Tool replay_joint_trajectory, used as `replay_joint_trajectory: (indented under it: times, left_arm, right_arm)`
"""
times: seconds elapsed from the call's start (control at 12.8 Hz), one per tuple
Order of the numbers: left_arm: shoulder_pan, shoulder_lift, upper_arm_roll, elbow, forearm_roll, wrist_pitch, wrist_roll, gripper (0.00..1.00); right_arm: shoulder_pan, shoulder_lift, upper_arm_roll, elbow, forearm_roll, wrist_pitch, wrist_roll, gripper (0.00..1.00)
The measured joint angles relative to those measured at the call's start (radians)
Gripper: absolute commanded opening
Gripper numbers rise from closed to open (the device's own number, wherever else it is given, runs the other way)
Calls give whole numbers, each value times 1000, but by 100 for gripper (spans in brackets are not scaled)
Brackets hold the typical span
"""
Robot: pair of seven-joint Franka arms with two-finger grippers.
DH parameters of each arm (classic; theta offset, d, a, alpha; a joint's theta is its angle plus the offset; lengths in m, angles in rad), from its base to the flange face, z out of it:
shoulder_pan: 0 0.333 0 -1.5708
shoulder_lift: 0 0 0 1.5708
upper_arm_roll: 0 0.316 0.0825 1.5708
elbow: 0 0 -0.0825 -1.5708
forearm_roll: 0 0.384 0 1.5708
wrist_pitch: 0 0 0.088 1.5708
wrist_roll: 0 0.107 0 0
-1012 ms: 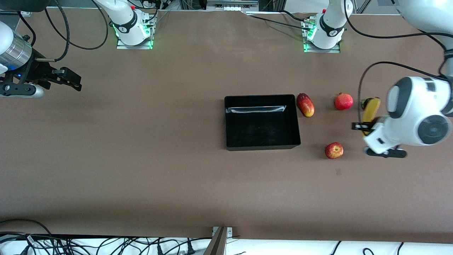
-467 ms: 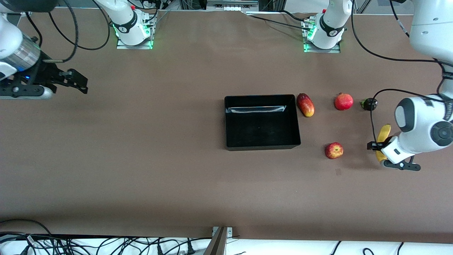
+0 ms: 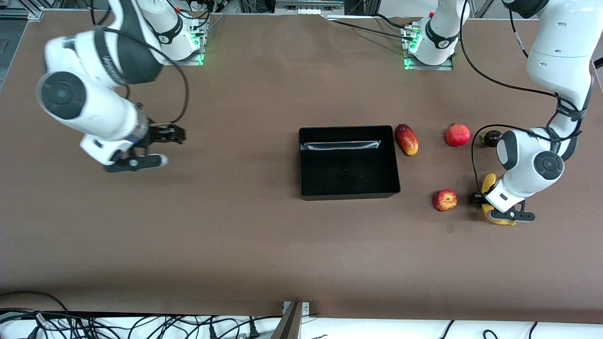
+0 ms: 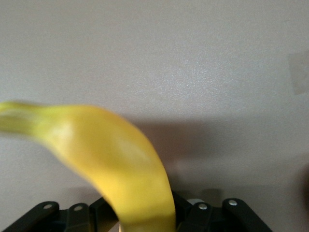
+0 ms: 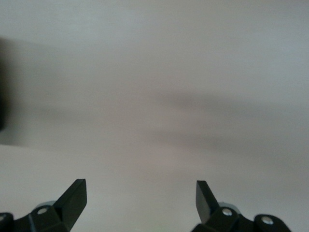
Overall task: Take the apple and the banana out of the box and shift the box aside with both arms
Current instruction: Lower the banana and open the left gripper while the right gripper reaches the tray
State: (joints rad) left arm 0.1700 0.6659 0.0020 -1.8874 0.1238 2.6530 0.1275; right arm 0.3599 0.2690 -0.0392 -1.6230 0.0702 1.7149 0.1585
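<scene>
My left gripper [image 3: 485,202] is shut on the yellow banana [image 3: 489,181] and holds it low over the table beside the red-and-yellow apple [image 3: 444,200], toward the left arm's end. In the left wrist view the banana [image 4: 120,164] sticks out from between the fingers of the left gripper [image 4: 145,220]. The black box [image 3: 348,129] sits mid-table with nothing in it. My right gripper [image 3: 175,135] is open and holds nothing, over bare table toward the right arm's end. Its fingertips [image 5: 75,193] stand wide apart in the right wrist view, either side of the gripper's middle [image 5: 140,193].
A mango [image 3: 406,139] lies beside the box's corner. A pomegranate [image 3: 457,135] and a small dark fruit [image 3: 492,138] lie in the same row, farther from the front camera than the apple. The left arm's wrist hangs over the table above the banana.
My left gripper has carried the banana from beside the dark fruit to beside the apple and lowered it. The right arm has swung in from the table's end toward the box.
</scene>
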Motion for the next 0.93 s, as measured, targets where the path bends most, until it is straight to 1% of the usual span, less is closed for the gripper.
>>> replay_joint_trajectory:
  times: [0.08, 0.23, 0.31, 0.39, 0.47, 0.62, 0.78, 0.86, 0.93]
  left_arm:
    - [0, 0, -1, -1, 0, 3, -2, 100]
    - [-1, -2, -6, -1, 0, 3, -2, 100]
    - [-3, -13, -9, 1, 0, -12, -2, 100]
    - [-8, -33, -11, 10, 0, -71, -2, 100]
    - [-15, -63, -11, 31, 0, -168, -2, 100]
    - [-33, -146, -11, 98, -1, -434, -1, 100]
    - [-63, -242, -10, 165, -5, -699, 0, 100]
    - [-85, -294, -4, 188, -22, -811, -1, 100]
    - [-117, -345, 15, 208, -50, -906, -1, 100]
  right_arm:
    - [35, 16, 2, 3, 24, 25, 56, 100]
    - [130, 61, 5, 36, 48, 70, 211, 100]
    - [184, 98, 6, 71, 61, 85, 310, 100]
    - [238, 144, 8, 114, 75, 107, 410, 100]
    - [291, 195, 9, 156, 80, 145, 502, 100]
    - [377, 293, 10, 204, 81, 260, 642, 100]
    - [427, 373, 9, 219, 81, 346, 700, 100]
    - [435, 405, 8, 222, 81, 372, 707, 100]
    - [437, 433, 7, 224, 80, 400, 707, 97]
